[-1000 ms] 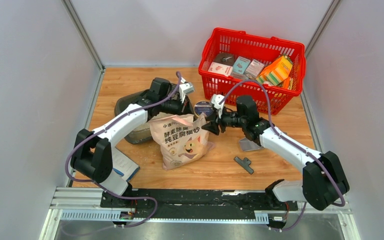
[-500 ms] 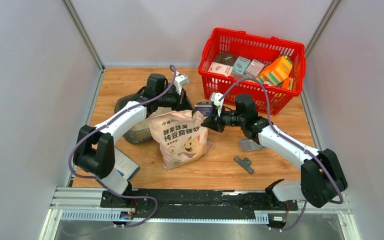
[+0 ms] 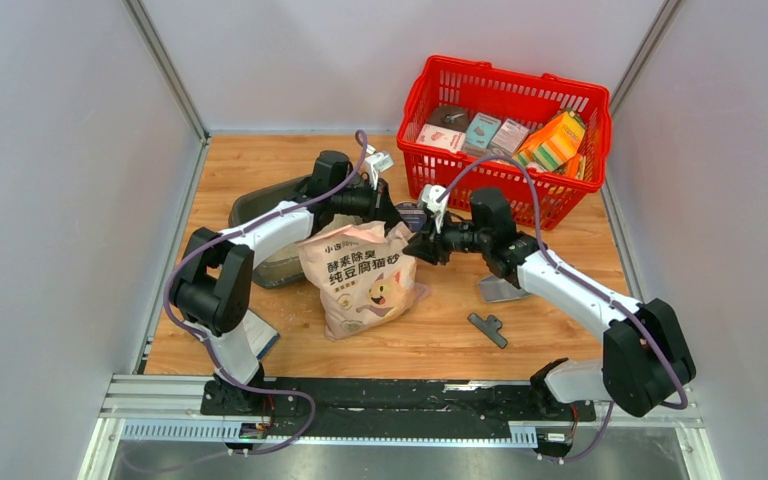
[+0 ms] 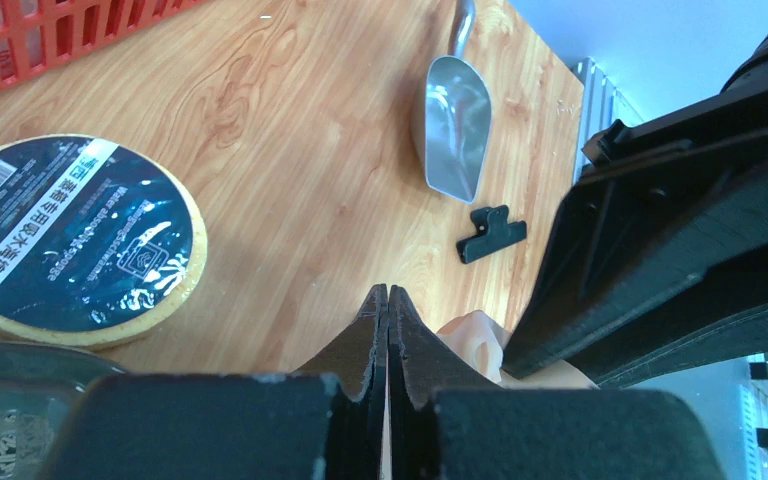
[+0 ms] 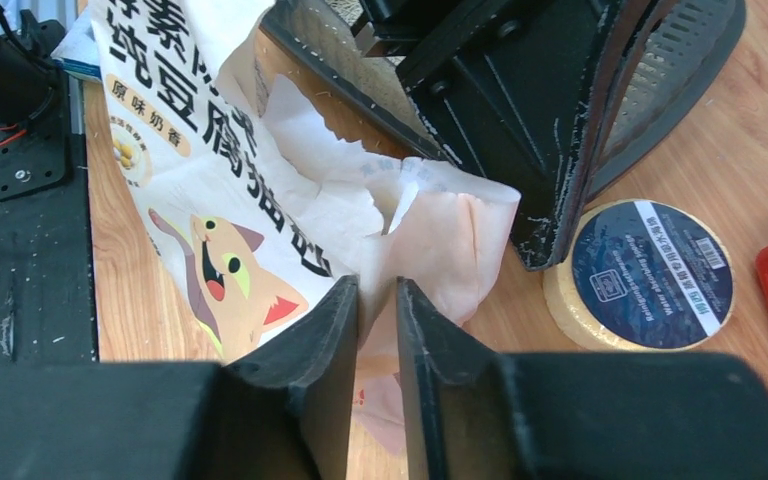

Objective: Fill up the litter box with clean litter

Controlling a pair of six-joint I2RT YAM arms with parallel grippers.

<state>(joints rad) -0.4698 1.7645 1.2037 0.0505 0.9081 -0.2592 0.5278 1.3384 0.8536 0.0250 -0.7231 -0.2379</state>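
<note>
The beige-pink litter bag [image 3: 360,275] with dark characters and a cartoon cat stands upright mid-table. It also shows in the right wrist view [image 5: 200,170]. The dark grey litter box [image 3: 257,213] lies behind it to the left, partly under my left arm. My left gripper [image 3: 388,208] is at the bag's top edge. Its jaws are pressed together with nothing between them. My right gripper [image 3: 418,246] is slightly open around the bag's top right corner [image 5: 375,285]. The litter itself is hidden inside the bag.
A red basket [image 3: 505,75] with several boxes stands at the back right. A round dark-labelled tin [image 3: 408,213] lies between the grippers. A silver scoop [image 3: 500,290] and a black clip [image 3: 487,328] lie to the right. A blue-white item [image 3: 255,335] is near the left base.
My left gripper has swung away toward the back, then come right and forward onto the bag's top edge. My right gripper has stayed at the bag's corner.
</note>
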